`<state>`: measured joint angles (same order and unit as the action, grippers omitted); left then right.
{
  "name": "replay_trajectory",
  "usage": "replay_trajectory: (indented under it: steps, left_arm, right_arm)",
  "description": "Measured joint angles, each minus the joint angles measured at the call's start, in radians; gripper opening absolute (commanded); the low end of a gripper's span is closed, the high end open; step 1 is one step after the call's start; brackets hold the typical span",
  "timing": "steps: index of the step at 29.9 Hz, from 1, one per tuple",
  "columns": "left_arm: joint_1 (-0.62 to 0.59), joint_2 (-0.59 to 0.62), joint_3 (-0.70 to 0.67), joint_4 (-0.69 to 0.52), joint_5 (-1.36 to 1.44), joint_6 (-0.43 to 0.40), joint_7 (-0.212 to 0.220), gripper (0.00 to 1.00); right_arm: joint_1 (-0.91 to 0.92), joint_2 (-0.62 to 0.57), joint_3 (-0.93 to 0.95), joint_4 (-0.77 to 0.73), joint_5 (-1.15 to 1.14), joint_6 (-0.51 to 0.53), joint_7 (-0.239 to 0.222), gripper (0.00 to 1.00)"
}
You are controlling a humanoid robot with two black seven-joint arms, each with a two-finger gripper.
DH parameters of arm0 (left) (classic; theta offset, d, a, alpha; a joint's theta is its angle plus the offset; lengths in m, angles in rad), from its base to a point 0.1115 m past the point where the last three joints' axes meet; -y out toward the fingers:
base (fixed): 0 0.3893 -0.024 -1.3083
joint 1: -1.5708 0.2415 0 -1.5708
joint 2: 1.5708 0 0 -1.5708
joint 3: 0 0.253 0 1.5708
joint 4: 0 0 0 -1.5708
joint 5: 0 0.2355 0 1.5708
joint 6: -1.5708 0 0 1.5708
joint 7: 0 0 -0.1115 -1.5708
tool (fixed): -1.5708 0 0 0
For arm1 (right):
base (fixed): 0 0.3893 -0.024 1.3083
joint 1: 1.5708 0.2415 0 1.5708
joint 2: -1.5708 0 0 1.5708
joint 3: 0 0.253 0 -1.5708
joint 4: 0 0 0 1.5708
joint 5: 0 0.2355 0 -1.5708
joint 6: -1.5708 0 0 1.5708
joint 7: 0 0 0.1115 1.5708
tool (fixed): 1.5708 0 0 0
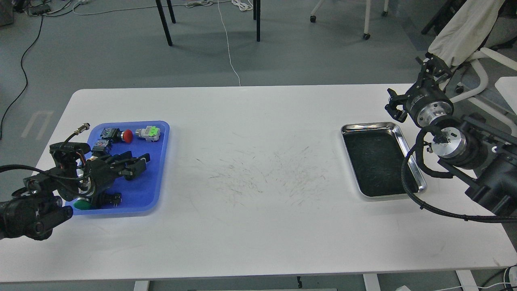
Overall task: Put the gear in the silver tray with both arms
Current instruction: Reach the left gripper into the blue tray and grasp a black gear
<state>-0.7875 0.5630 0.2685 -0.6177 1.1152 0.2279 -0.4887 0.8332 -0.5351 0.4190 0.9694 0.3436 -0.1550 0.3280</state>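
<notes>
The silver tray (pixel 404 130) lies at the right of the white table, its dark bottom bare. My left gripper (pixel 136 165) hangs over the middle of the blue plastic tray (pixel 155 186), fingers pointing right. The small black gear does not show; the lower finger covers the spot where it lay, and I cannot tell whether it is held. My right arm comes in from the right beside the silver tray. Its gripper (pixel 434 64) is raised over the table's far edge, left of the far right corner, its fingers open.
The blue tray also holds a red-capped button switch (pixel 121 135), a grey and green part (pixel 148 132) and a green-capped button switch (pixel 83 204). A thick black cable (pixel 408 182) from the right arm loops over the silver tray's right rim. A scratched white tabletop (pixel 258 173) lies between the trays.
</notes>
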Motion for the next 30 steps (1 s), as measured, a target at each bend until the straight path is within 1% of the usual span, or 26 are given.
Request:
replay_trajectory:
  steps: [3, 8, 16, 30]
  left_arm:
    - [0.002, -0.002, 0.000, 0.010, 0.000, 0.003, 0.000, 0.59]
    - [0.005, -0.008, 0.001, 0.021, 0.000, 0.004, 0.000, 0.59]
    - [0.001, 0.014, 0.002, 0.017, 0.015, 0.003, 0.000, 0.60]
    - [0.007, 0.016, 0.002, 0.017, 0.016, 0.003, 0.000, 0.64]
  right_arm:
    - [-0.001, 0.000, 0.000, 0.000, -0.001, 0.000, 0.000, 0.99]
    - [-0.002, 0.000, 0.000, 0.000, -0.002, 0.000, -0.001, 0.99]
    - [-0.002, 0.005, 0.000, -0.003, -0.002, 0.002, -0.001, 0.99]
    - [-0.008, 0.003, 0.000, -0.003, -0.020, 0.002, -0.001, 0.99]
